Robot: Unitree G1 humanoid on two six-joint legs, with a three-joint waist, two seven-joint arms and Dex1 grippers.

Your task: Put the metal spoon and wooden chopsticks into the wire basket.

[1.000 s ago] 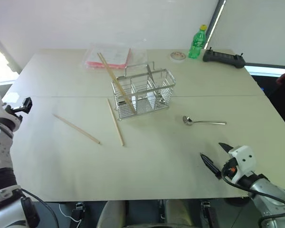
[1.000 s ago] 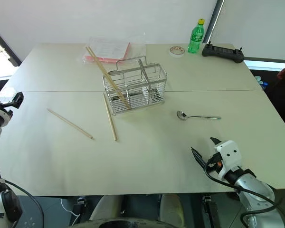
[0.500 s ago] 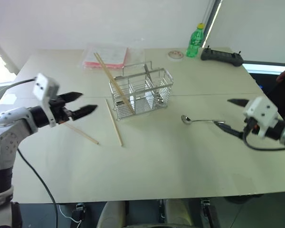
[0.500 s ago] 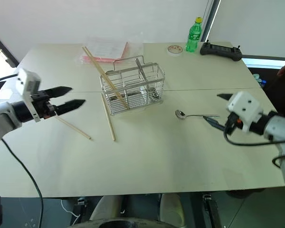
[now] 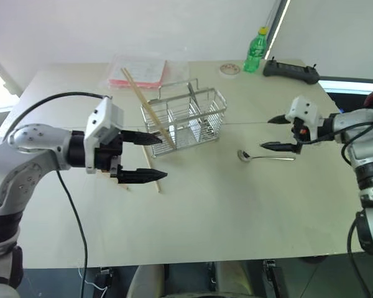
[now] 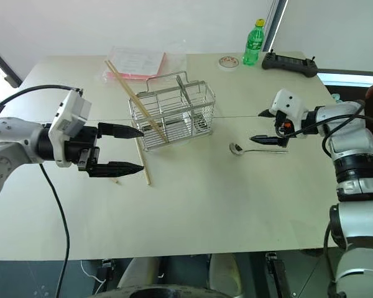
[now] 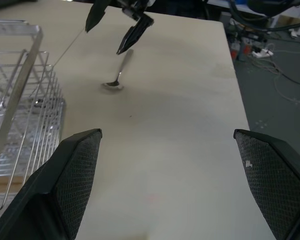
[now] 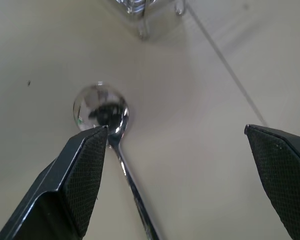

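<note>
A pale table (image 5: 205, 211) fills the foreground. Over its left part, the left gripper (image 5: 146, 158) has swung in from the table's left edge since a second ago; it now hangs above the loose wooden chopsticks (image 5: 150, 159) lying flat on the table, fingers spread wide and holding nothing. To the right, the right gripper (image 5: 272, 133) has moved forward from the near edge and now hovers just over the handle of the metal spoon (image 5: 265, 156), jaws wide apart and empty. The spoon lies where it was, bowl toward the wire basket (image 5: 188, 118). Farther back, the basket stands upright with two chopsticks leaning in it, unchanged. Beyond sit a pink-and-clear packet (image 5: 140, 72), a green bottle (image 5: 255, 50) and a black controller (image 5: 292, 70).
</note>
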